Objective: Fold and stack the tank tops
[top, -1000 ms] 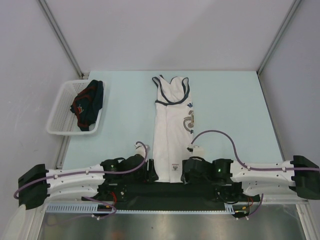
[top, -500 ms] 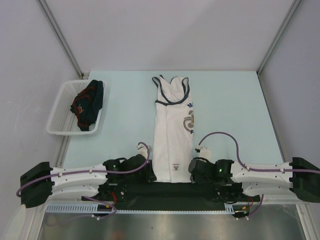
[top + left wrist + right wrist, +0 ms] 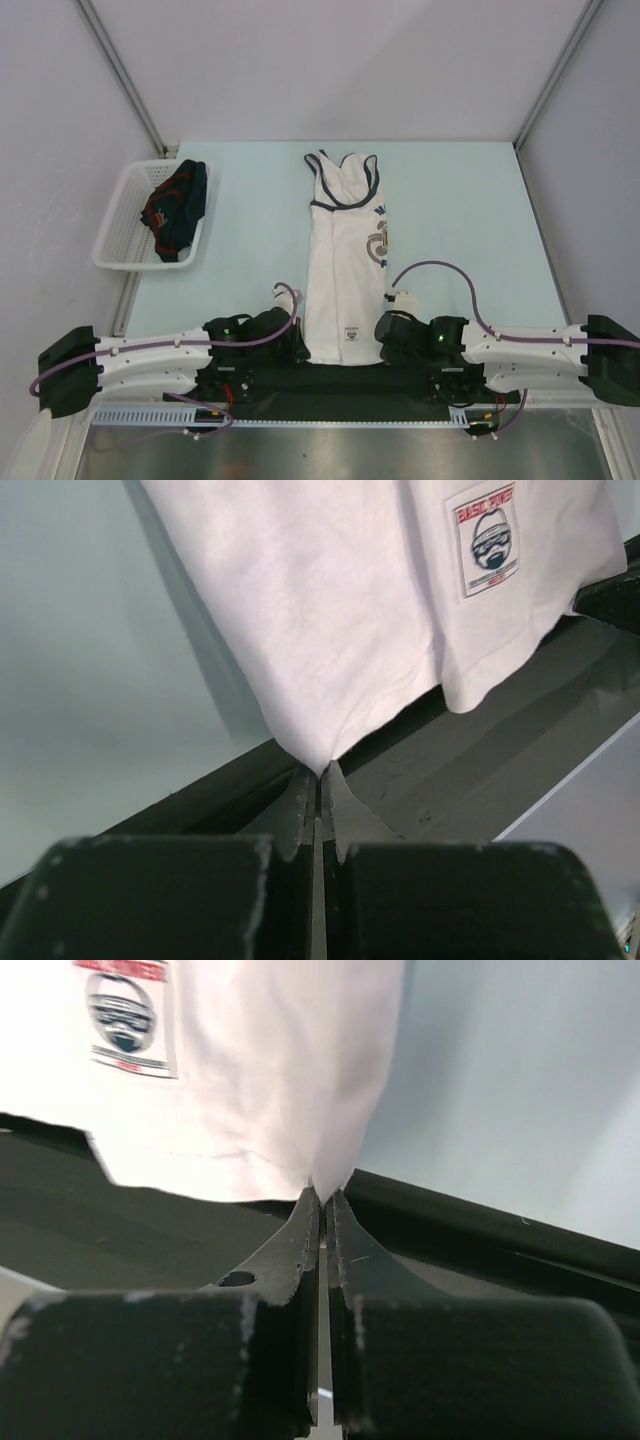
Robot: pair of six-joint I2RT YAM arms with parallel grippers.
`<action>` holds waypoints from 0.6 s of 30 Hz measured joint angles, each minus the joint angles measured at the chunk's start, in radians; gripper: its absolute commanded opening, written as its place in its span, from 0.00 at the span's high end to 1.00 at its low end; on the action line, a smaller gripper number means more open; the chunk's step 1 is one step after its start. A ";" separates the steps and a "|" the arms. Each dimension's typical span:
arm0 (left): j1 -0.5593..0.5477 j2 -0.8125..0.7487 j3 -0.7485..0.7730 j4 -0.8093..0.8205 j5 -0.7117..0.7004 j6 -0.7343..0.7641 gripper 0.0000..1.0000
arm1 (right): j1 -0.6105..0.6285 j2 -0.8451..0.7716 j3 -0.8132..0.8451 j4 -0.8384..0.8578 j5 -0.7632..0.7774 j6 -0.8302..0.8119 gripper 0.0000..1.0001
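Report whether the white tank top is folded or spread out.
Folded lengthwise only: the white tank top lies as a long narrow strip, its chest print right at the right edge.

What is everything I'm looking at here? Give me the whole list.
white top: one, white with dark trim and a chest print, lying lengthwise down the middle of the table, hem toward the robot.
label: one, white with red and dark print, on the white top near its hem.
navy top: one, navy with red trim, bunched up in the basket.
basket: one, white, at the table's left edge.
table: one, pale blue-green, under it all.
left arm: one, white and black, near edge, left side.
right arm: one, white and black, near edge, right side.
left gripper: one, black, shut on the white top's hem corner.
right gripper: one, black, shut on the other hem corner.
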 measured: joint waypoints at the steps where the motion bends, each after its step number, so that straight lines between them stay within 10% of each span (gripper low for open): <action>1: 0.002 0.003 0.014 -0.011 -0.002 0.004 1.00 | -0.007 -0.002 0.016 -0.008 0.002 -0.008 1.00; 18: 0.365 0.249 0.451 -0.090 0.033 0.245 1.00 | -0.494 0.124 0.396 -0.032 -0.084 -0.363 1.00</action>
